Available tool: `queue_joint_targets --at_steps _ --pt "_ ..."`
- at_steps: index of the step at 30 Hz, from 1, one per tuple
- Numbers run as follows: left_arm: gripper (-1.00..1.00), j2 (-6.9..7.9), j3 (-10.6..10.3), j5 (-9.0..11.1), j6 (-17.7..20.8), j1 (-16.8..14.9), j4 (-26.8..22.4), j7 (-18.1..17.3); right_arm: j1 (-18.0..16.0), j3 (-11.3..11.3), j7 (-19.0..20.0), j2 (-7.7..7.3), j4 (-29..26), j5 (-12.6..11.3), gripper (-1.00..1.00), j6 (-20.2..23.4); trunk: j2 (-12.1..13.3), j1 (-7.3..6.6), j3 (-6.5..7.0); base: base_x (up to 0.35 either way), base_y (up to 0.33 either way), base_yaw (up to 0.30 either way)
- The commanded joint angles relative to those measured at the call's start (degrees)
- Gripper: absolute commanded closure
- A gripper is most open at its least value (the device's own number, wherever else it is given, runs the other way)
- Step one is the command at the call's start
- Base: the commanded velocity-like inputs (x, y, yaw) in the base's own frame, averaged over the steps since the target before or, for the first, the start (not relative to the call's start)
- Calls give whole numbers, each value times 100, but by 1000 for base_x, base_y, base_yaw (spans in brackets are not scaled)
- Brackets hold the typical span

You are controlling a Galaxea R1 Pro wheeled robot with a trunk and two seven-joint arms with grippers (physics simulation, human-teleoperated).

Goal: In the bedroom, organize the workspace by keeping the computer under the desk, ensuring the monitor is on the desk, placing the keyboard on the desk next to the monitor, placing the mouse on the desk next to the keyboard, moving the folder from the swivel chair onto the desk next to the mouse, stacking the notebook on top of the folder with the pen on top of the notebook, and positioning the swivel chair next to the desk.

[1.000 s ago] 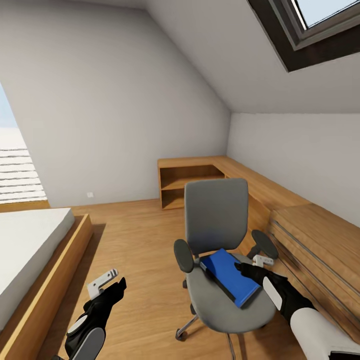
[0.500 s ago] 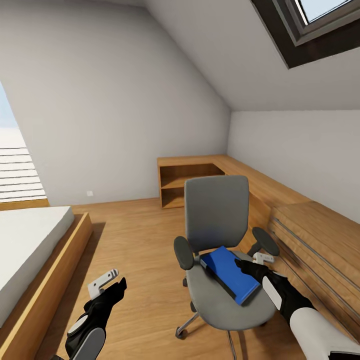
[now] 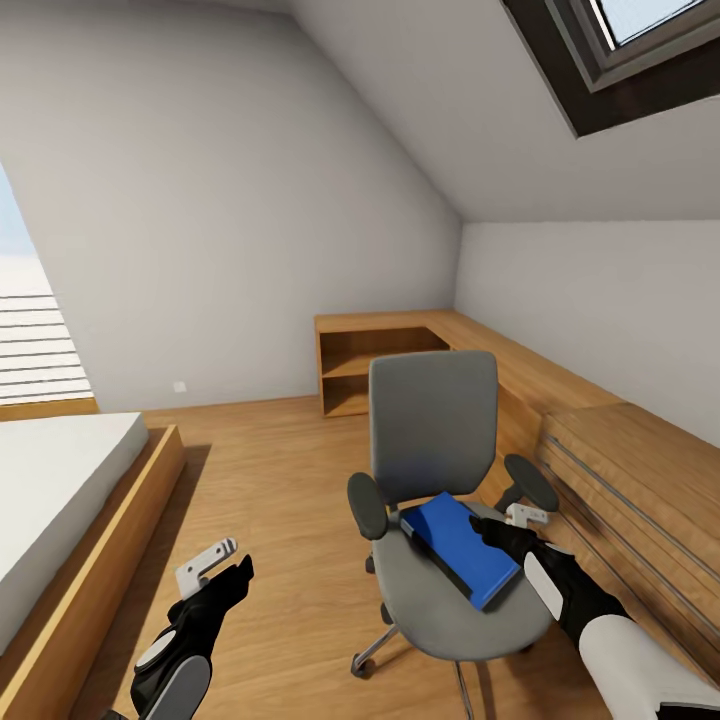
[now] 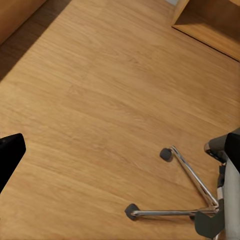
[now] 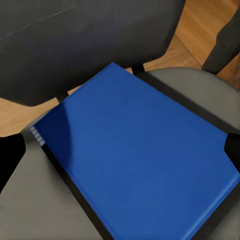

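The grey swivel chair stands in the middle of the wooden floor, facing me. A blue folder lies flat on its seat. My right gripper is open at the folder's right edge, between it and the right armrest; in the right wrist view the folder spans the space between the gripper's spread fingers. My left gripper hangs open and empty over bare floor left of the chair, with the chrome base in its wrist view. The desk, computer, monitor, keyboard, mouse, notebook and pen are out of view.
A low light-wood cabinet runs along the right wall and joins an open shelf unit in the corner behind the chair. A bed on a wooden frame is at the left. A sloped ceiling with a skylight rises overhead.
The whole picture shifted slightly between one second ago and half a second ago, so the camera moved. The arms, the chair and the folder keep their places.
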Motion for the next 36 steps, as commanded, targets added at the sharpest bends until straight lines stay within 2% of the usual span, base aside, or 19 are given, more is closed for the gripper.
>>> queue_joint_targets --at_steps 1,22,31,36 --pt "-100 8 -10 15 22 -6 -4 38 -2 -18 24 1 -8 -38 -100 35 -3 0 -6 8 0 0" --pt "-100 12 -12 7 21 -6 8 33 -2 -2 15 9 0 -12 -100 25 -3 0 -6 113 -8 0" --pt "-100 7 -18 -8 23 -6 9 33 -2 21 8 51 33 8 -100 -279 -3 0 -6 26 -4 0" --pt "-100 4 -17 -9 23 -6 9 33 -2 26 5 53 41 16 -100 -296 -204 110 -96 1 0 0"
